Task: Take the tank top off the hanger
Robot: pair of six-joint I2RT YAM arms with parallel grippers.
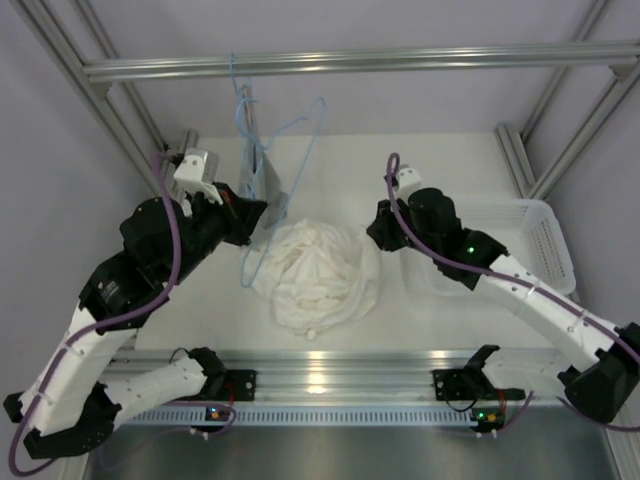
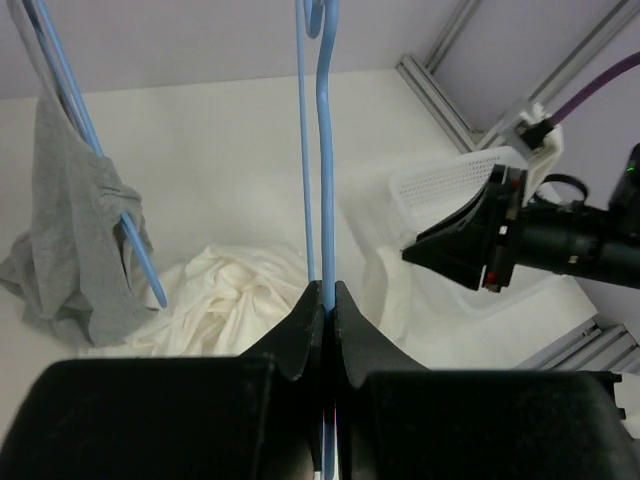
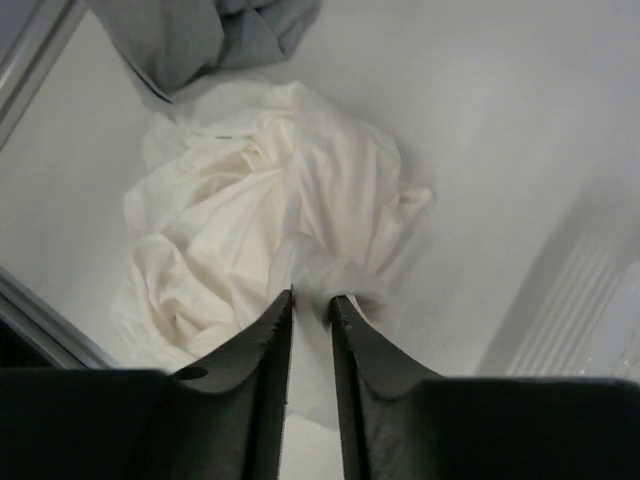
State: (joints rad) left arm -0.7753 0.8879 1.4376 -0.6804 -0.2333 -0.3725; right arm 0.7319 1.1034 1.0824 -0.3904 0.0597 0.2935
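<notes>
The white tank top (image 1: 318, 275) lies in a crumpled heap at the table's middle. The thin light blue hanger (image 1: 310, 146) stands tilted above its left side; its visible wire is bare. My left gripper (image 1: 252, 215) is shut on the hanger's wire (image 2: 327, 150), which runs up from between the closed jaws (image 2: 328, 295). My right gripper (image 1: 378, 232) sits at the heap's right edge. In the right wrist view its jaws are open over a raised fold of the tank top (image 3: 250, 230). The tank top also shows in the left wrist view (image 2: 230, 300).
A second blue hanger with a grey-blue garment (image 1: 258, 178) hangs from the top rail (image 1: 350, 62), just behind my left gripper; it also shows in both wrist views (image 2: 70, 240) (image 3: 200, 30). A white plastic basket (image 1: 540, 240) stands at the right.
</notes>
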